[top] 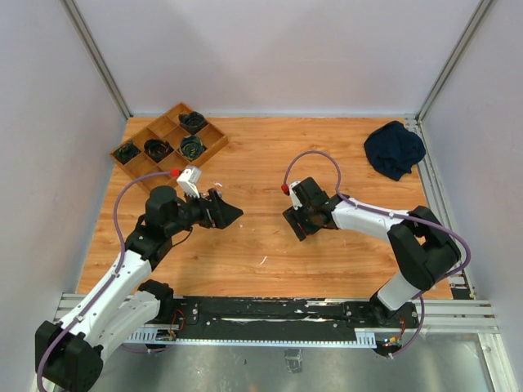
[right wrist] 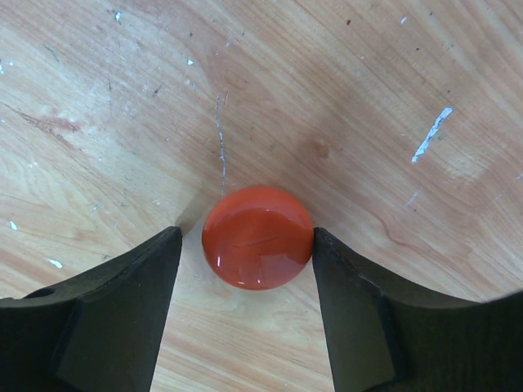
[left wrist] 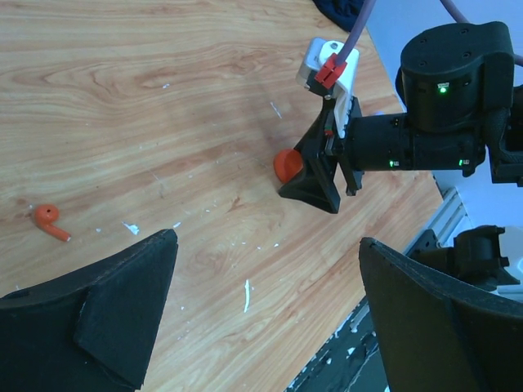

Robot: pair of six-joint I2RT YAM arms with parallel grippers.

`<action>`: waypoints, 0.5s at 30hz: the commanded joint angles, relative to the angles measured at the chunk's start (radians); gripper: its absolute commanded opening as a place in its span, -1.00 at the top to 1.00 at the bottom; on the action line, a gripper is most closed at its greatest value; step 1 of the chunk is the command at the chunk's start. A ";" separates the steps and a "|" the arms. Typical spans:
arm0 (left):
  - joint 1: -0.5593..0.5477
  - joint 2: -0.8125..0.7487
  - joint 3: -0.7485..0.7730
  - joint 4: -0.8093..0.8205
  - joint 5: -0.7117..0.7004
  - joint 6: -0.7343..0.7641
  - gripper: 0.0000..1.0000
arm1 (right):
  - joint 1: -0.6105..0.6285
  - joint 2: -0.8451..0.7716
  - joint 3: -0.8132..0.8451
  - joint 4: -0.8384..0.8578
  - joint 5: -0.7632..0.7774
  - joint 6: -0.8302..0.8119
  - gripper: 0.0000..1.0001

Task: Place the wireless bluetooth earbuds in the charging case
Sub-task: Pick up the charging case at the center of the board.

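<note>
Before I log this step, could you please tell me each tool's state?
Left tool: open, empty.
Right tool: open, straddling the orange case, not clamped.

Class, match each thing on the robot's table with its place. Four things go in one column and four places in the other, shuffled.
Things
1. orange earbud
2. round orange case
3. dark cloth
4. wooden tray

Places
A. between the fingers of the right gripper
B. far left corner of the table
C. far right corner of the table
D. alone on bare wood, ahead of the open left gripper

Pairs: 1-D, 2-A, 3-C, 4-B
</note>
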State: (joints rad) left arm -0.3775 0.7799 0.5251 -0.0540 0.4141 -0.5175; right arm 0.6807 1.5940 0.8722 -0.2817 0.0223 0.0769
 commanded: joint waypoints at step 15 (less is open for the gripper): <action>-0.009 0.032 -0.045 0.109 0.077 -0.051 -0.88 | 0.006 -0.049 -0.075 0.000 0.039 0.049 -0.22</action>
State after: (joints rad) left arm -0.3775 0.8074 0.4889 0.0002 0.4656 -0.5549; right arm 0.6807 1.5520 0.8272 -0.2848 0.0154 0.0975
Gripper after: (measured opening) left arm 0.944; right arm 0.607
